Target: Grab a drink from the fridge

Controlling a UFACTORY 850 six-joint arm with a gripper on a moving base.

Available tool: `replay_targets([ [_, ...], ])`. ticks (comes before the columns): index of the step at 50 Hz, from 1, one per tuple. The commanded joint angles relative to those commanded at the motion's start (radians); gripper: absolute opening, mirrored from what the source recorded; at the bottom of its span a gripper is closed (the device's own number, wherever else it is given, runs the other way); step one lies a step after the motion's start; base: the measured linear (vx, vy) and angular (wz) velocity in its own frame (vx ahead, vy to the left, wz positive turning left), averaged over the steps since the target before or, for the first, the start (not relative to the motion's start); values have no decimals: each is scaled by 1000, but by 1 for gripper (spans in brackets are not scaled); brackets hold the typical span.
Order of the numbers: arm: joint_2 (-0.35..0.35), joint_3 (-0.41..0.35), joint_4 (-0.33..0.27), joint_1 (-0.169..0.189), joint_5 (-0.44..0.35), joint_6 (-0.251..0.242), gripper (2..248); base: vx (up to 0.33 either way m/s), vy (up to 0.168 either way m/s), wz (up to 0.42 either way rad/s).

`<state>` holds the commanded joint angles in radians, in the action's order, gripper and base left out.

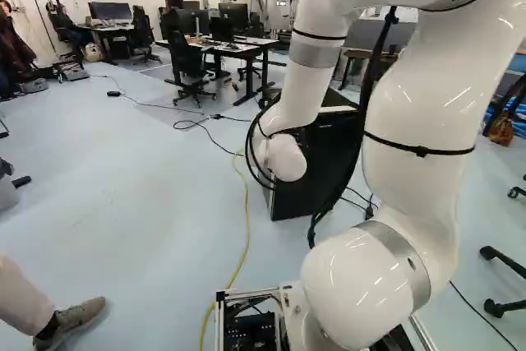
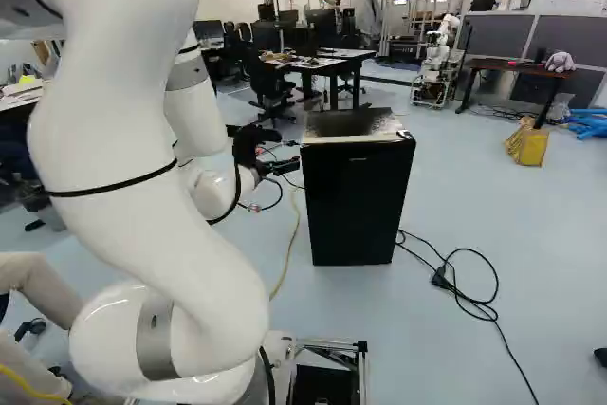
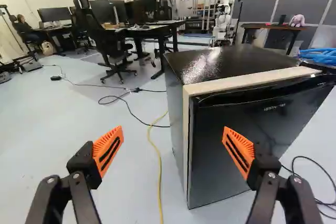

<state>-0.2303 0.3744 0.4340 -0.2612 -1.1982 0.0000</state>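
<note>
End effector [image 2: 288, 151] open wide, blk fridge [image 3: 215, 171] ahead, nr corner facing gap btwn fingers, door shut

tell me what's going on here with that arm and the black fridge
The arm is to grab a drink from the fridge, whose door looks closed. Its gripper is open and holds nothing, with the fridge's door edge ahead of it, off toward one finger. No drink is in view. A person's foot shows on the floor beside the base.
</note>
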Motion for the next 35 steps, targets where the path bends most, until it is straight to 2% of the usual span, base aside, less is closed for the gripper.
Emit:
replay_targets([
  [35, -181, 114, 200, -41, -95, 0, 247, 0, 0, 0],
])
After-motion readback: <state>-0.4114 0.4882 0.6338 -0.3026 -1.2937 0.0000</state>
